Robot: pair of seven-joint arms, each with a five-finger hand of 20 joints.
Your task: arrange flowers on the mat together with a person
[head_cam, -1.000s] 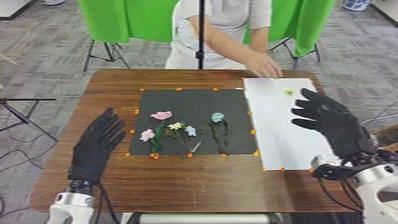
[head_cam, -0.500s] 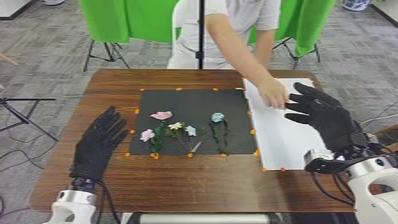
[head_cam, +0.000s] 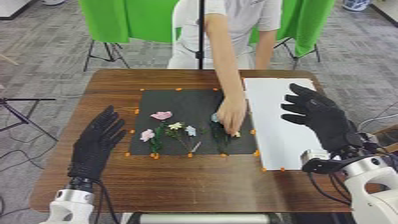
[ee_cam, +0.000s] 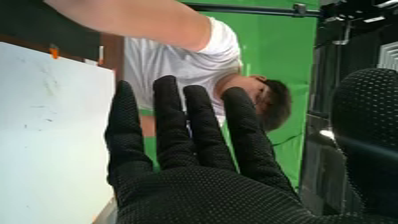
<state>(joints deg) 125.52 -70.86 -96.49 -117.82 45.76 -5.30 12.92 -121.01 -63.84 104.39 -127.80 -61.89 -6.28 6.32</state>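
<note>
In the head view my right hand (head_cam: 318, 116) is over the white sheet's right edge, open and holding nothing. My left hand (head_cam: 96, 145) lies open beside the dark mat's left side. The dark mat (head_cam: 182, 110) bears a pink flower (head_cam: 161, 115), a paler pink one (head_cam: 147, 135), a cream one (head_cam: 176, 125) and a small light blue one (head_cam: 191, 131). A person's hand (head_cam: 233, 114) reaches onto the mat's right part, partly covering another blue flower (head_cam: 215, 118); a small yellowish bloom (head_cam: 235, 134) is at its fingertips. In the right wrist view my right hand (ee_cam: 204, 192) has straight fingers.
The white sheet (head_cam: 275, 120) adjoins the mat's right side. Orange tabs line the mat's edges. The person's arm (head_cam: 222, 55) stretches across the brown table (head_cam: 195, 185) from the far side. A dark upright pole (head_cam: 202, 35) stands at the far edge.
The person's hand has moved from the far end of the white sheet, along it, to the mat's right part. The yellowish bloom has gone from the sheet to the mat. My right hand has shifted slightly left.
</note>
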